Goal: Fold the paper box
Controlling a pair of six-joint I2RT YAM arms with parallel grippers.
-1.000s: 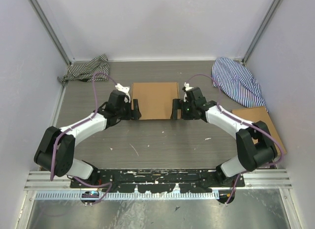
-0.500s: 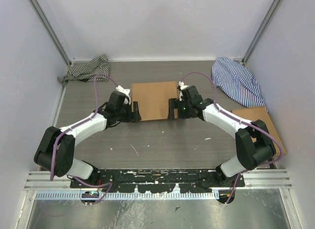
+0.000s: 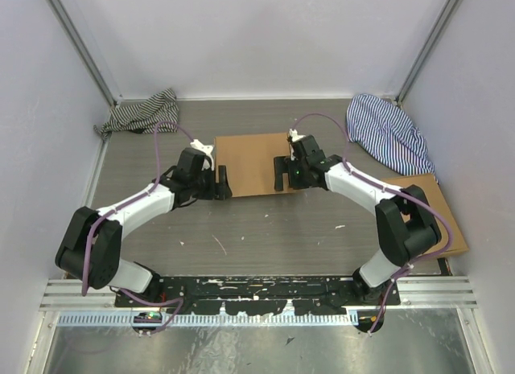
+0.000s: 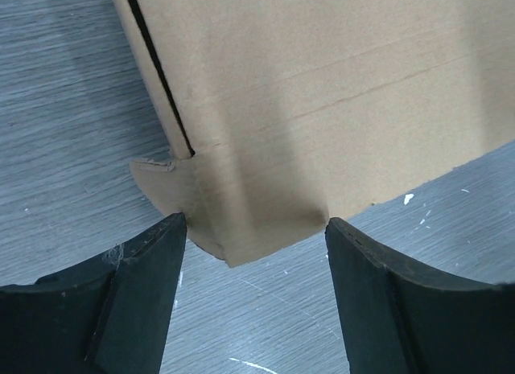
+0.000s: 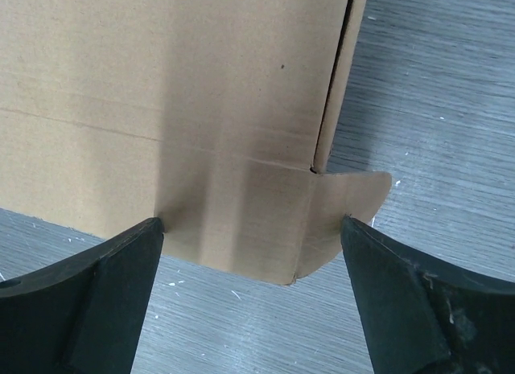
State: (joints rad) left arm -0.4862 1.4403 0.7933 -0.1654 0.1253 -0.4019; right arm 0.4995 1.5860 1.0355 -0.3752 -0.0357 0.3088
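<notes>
Both grippers are low at the near edge of the paper box (image 3: 251, 158), one at each near corner. The left gripper (image 3: 223, 182) has its jaws spread wide with nothing clamped. Its wrist camera shows the near-left corner of the cardboard sitting in the gap between its fingers (image 4: 137, 269), with a small tab poking out beside a dark slit. The right gripper (image 3: 280, 174) is just as wide open and empty. It straddles the near-right corner, where a rounded tab (image 5: 348, 201) sticks out past the side wall. I can't tell whether any fingertip actually touches the cardboard.

The box lies flat on the table (image 3: 265, 229), in the middle and somewhat toward the far edge, between the two arms. Striped cloths (image 3: 141, 113) lie in the far corners, and a plain cardboard sheet (image 3: 430, 205) sits by the right edge, well apart from the work.

To my eye the main panels are already folded over, and the step in hand is dealing with those two loose corner tabs. The next move would need each gripper either to pinch its tab or to nudge it in under the side wall. Both sides should work together so the light box doesn't skid or twist.
</notes>
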